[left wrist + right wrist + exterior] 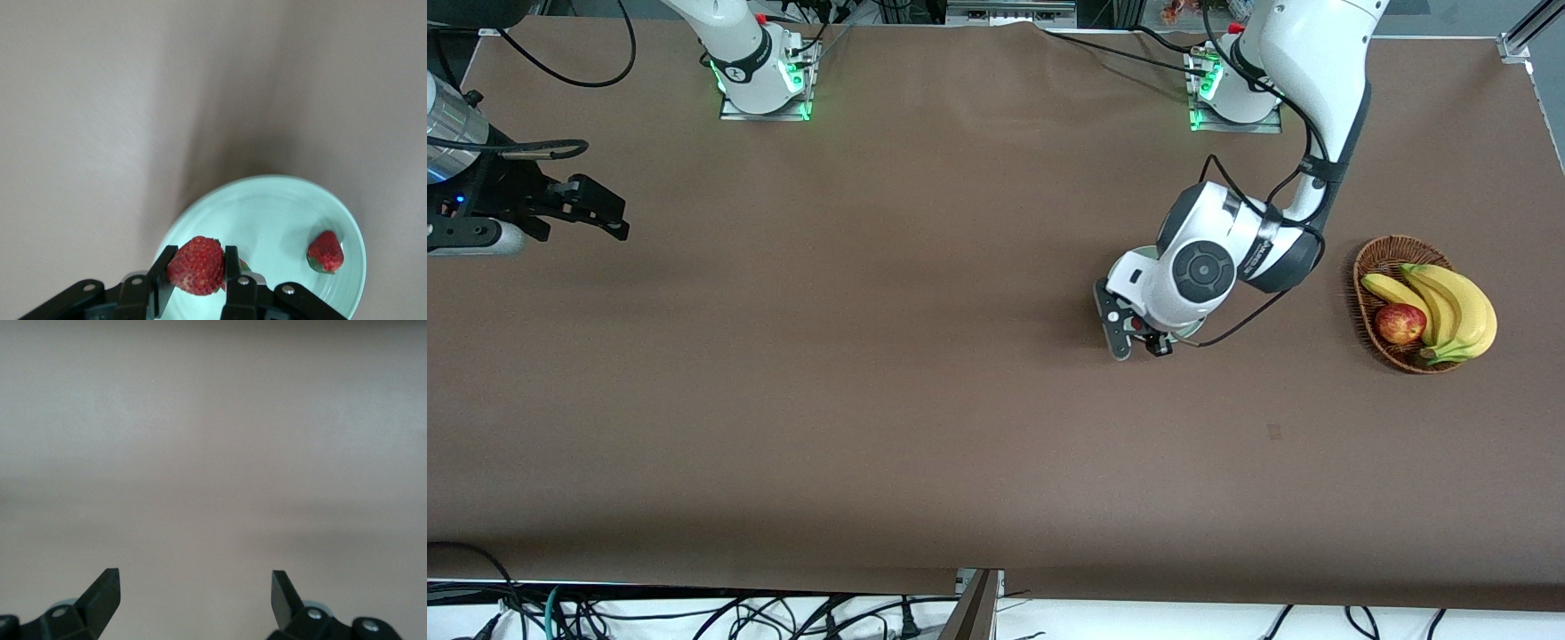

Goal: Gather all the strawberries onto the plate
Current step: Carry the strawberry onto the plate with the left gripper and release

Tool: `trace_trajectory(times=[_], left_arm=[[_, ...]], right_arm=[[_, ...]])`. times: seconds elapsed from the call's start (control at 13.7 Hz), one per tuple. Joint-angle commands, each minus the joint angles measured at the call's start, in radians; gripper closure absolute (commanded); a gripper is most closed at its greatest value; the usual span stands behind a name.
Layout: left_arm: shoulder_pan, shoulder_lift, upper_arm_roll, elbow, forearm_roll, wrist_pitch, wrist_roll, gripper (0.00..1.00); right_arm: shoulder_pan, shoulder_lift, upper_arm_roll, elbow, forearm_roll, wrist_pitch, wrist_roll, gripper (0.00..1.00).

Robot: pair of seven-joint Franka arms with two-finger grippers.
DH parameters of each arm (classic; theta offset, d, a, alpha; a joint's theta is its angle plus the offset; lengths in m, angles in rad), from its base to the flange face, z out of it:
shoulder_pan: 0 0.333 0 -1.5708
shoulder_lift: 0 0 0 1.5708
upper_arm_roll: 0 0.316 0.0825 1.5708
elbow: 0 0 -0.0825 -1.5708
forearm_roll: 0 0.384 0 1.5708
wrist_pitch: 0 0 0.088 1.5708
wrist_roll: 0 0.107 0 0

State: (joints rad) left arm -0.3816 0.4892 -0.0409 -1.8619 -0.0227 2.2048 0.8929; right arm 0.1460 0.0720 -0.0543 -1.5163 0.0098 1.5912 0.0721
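Note:
My left gripper (pixel 1137 338) is shut on a red strawberry (pixel 195 265) and holds it just above the pale mint-green plate (pixel 267 207). A second strawberry (pixel 325 252) lies in the plate. A bit of red and green shows past one finger (pixel 231 263); I cannot tell whether it is a third berry. In the front view the left wrist hides most of the plate; only a sliver of rim (pixel 1188 337) shows. My right gripper (pixel 605 218) is open and empty and waits at the right arm's end of the table, with only bare cloth under it (pixel 193 577).
A brown wicker basket (pixel 1368 267) with bananas (pixel 1449 307) and a red apple (pixel 1400 324) stands beside the plate, toward the left arm's end of the table. Brown cloth covers the table.

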Motion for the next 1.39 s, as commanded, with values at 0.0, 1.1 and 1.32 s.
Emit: trace_trajectory(times=[0.0,1.1,1.32], left_arm=[[0.000,-0.077,0.001,-0.161,-0.012,0.090,0.018,1.00],[0.093,-0.261,0.041,0.114,-0.019,-0.347,-0.232,0.00],[0.121,-0.290,0.081,0.225,-0.006,-0.459,-0.394,0.00]], right_arm=[[-0.008,0.011,0.004,0.027,0.012,-0.007,0.003,0.00],[-0.008,0.011,0.002,0.027,0.012,-0.005,0.003,0.00],[-0.008,0.009,0.002,0.027,0.012,-0.005,0.003,0.00]])
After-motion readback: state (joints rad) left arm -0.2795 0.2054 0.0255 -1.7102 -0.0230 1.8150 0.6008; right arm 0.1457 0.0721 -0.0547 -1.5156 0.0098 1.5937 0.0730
